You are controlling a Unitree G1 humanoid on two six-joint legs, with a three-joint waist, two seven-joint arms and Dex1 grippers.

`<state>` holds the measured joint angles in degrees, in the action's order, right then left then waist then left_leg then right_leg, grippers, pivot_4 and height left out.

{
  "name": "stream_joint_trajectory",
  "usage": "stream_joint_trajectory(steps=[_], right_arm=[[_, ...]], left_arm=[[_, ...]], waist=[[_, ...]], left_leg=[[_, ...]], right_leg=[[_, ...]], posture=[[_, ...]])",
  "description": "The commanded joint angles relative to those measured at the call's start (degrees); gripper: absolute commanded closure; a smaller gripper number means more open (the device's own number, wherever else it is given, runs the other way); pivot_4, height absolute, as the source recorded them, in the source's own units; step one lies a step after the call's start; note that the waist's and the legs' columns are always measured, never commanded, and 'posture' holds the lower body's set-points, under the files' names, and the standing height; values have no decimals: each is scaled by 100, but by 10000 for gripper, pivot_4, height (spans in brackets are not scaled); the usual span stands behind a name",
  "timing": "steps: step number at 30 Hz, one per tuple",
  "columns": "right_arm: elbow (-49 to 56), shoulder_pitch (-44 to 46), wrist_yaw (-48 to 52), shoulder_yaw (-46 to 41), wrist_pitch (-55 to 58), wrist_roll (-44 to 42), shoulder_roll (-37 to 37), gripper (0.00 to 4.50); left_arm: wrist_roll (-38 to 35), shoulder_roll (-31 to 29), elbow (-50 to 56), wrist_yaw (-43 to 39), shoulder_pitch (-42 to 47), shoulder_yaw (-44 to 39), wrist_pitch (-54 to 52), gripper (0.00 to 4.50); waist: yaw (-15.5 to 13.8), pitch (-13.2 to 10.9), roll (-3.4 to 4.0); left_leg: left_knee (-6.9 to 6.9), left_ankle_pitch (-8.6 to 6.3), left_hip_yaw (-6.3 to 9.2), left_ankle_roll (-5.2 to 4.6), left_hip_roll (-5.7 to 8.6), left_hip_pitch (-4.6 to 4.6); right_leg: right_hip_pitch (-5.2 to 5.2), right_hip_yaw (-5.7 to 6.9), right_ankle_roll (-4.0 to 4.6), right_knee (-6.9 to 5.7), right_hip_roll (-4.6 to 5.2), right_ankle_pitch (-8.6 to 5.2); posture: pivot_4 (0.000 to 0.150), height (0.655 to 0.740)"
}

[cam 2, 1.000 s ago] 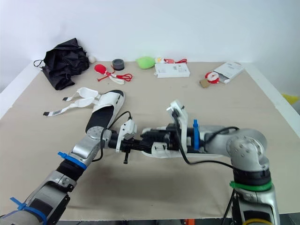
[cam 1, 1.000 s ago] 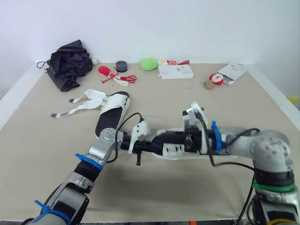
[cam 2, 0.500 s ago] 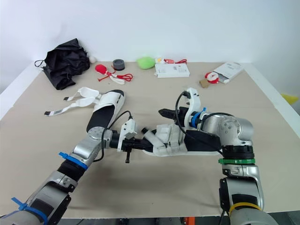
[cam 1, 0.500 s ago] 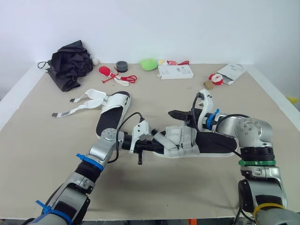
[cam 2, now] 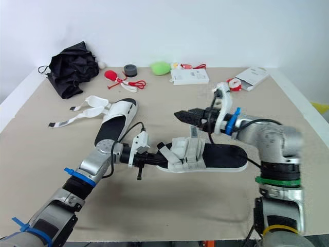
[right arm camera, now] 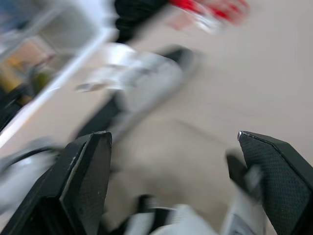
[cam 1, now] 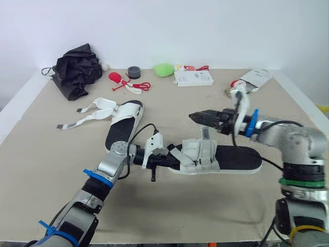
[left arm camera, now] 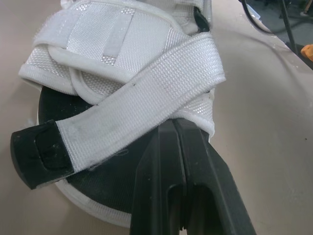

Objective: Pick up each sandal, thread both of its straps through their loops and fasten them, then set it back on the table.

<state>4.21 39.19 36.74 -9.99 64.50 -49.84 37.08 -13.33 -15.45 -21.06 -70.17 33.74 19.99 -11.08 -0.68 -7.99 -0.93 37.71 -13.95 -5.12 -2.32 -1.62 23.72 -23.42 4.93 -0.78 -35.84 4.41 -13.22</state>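
Left eye view takes in a beige counter [cam 1: 46, 170] with a crumpled black umbrella [cam 1: 77, 69] at its far left corner.

Two sandals lie on it. The near sandal [cam 1: 234, 159] rests flat in the middle with its black footbed up and its heel toward the right arm. Its white straps [cam 1: 198, 154] are folded across the front half. The far sandal [cam 1: 123, 123] lies near the near sandal's toe, on the left and further back. Its loose straps [cam 1: 85, 116] are spread out flat toward the counter's left edge.

The left claw [cam 1: 172, 161] is at the near sandal's toe. In the left wrist view its two fingers are pressed together, and their tips meet the front strap [left arm camera: 146, 98] where it crosses the sole's rim. I cannot tell whether they pinch it.

The right claw [cam 1: 198, 116] hangs above the counter just beyond the near sandal, pointing toward the left arm and holding nothing. The right wrist view shows its fingers [right arm camera: 83, 186] spread wide apart.

Along the back edge sit a white box [cam 1: 193, 78], a white packet [cam 1: 254, 78], a green lump [cam 1: 163, 69], a red item with cords [cam 1: 115, 78] and a dark round roll [cam 1: 133, 72].
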Motion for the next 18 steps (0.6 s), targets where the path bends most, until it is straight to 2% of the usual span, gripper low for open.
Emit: stream_joint_trajectory(steps=[1, 3, 6, 10, 15, 18], right_arm=[[1056, -20, 1077, 808, -117, 171, 831, 706], [966, 154, 1119, 1454, -59, 593, 985, 706], [486, 584, 1137, 2006, 200, 876, 841, 706], [-88, 1112, 1395, 2578, 270, 1200, 570, 706], [-558, 1545, 1907, 3133, 414, 1466, 405, 706], [-596, 1618, 2187, 3326, 682, 1423, 407, 706]], left_arm=[[503, -113, -586, 112, -261, 342, -235, 45000], [504, -95, -619, 108, -237, 342, -216, 45000], [507, -62, -680, 112, -205, 342, -184, 45000], [511, -26, -684, 127, -210, 338, -178, 45000], [516, -16, -653, 179, -245, 306, -186, 45000], [502, -21, -614, 236, -279, 267, -207, 45000]], waist=[[3, 0, 0], [6, -1, -5], [7, -5, -1], [-5, -4, 0], [-21, -4, -1], [-17, -4, -1]], left_leg=[[-2, 0, 0, 0, 0, 0], [-1, 0, 0, 1, -1, -9], [-1, 0, -1, 1, -1, -16], [0, 2, -5, 2, -1, -9], [0, 1, -2, 1, 14, 6], [1, 0, -2, 0, 21, 8]], right_leg=[[0, 0, -2, 1, 0, -1], [5, 5, -4, 3, 2, -3], [4, 8, 14, 5, 9, -13], [5, 13, -1, 4, 16, 1], [-2, 26, 46, 7, 36, 26], [-2, 27, 44, 8, 44, 28]], posture=[[1500, 7400], [1500, 7400], [1500, 7400], [1500, 7400], [1500, 7400], [1500, 7400]])
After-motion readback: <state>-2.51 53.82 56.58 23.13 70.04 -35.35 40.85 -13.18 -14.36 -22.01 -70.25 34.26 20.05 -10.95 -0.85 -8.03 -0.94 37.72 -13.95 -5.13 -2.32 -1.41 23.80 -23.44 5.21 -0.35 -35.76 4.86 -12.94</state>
